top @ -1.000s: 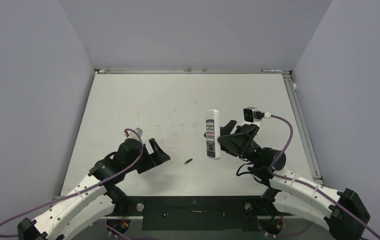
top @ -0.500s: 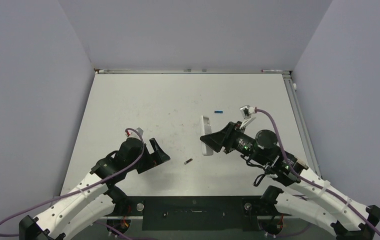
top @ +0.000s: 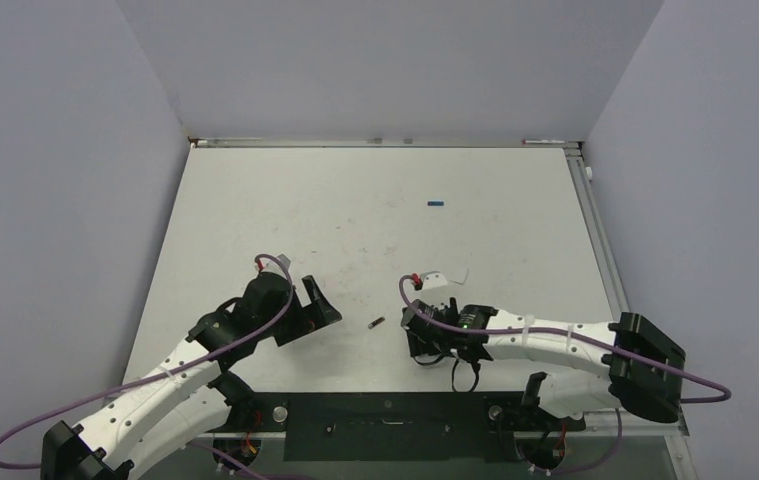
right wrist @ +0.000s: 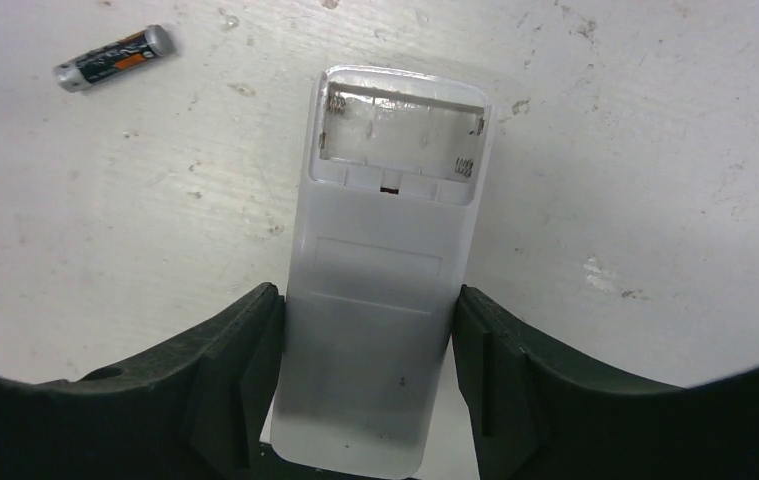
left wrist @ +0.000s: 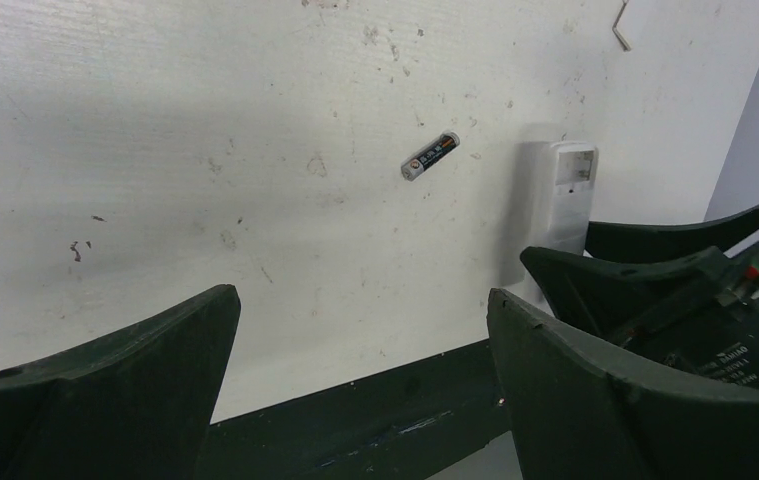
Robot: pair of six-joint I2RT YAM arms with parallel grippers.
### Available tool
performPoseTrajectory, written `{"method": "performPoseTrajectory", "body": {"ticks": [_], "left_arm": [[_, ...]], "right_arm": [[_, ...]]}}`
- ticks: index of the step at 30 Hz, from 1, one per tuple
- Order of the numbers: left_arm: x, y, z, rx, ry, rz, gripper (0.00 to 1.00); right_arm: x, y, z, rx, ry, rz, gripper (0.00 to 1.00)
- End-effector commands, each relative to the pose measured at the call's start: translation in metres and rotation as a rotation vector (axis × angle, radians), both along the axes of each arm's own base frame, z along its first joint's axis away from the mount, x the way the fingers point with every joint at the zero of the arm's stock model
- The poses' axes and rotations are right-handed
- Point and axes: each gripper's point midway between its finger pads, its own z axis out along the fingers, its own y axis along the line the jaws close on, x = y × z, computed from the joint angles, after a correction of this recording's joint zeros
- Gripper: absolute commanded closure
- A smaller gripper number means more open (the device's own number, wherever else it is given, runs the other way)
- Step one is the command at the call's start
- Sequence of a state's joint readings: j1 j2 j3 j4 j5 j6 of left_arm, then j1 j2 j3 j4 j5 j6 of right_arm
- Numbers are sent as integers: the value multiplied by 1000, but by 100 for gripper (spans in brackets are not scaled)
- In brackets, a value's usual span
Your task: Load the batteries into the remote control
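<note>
Pinching the remote (right wrist: 385, 300) by its long sides with the right gripper (right wrist: 370, 330), back up, bay (right wrist: 400, 130) open and empty, close to the table's (top: 255, 200) near edge, around its middle. Holding the left gripper (left wrist: 360, 300) spread wide, nothing between its fingers, nearer the left edge. Between the two, loose on the table: dark battery (left wrist: 430, 157). Well apart, toward the far edge: blue battery (top: 436, 203).

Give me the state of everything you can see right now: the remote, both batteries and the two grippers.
remote control: gripped by its sides, back showing, battery bay open and empty.
dark battery: lying loose on the table, near the remote control.
blue battery: lying loose on the table, far from both arms.
left gripper: open, empty.
right gripper: shut on the remote control.
</note>
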State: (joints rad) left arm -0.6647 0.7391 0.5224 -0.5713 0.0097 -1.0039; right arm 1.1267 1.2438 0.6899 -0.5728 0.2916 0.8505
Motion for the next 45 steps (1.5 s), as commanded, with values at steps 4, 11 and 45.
{"method": "performPoseTrajectory", "body": {"ticks": [4, 11, 45], "left_arm": [[10, -9, 18, -47, -67, -29, 8], [11, -8, 16, -42, -69, -39, 8], [36, -13, -19, -66, 43, -87, 8]], "right_arm": [[19, 13, -9, -45, -44, -24, 46], [87, 6, 32, -50, -119, -107, 24], [526, -32, 10, 127, -421, -292, 92]]}}
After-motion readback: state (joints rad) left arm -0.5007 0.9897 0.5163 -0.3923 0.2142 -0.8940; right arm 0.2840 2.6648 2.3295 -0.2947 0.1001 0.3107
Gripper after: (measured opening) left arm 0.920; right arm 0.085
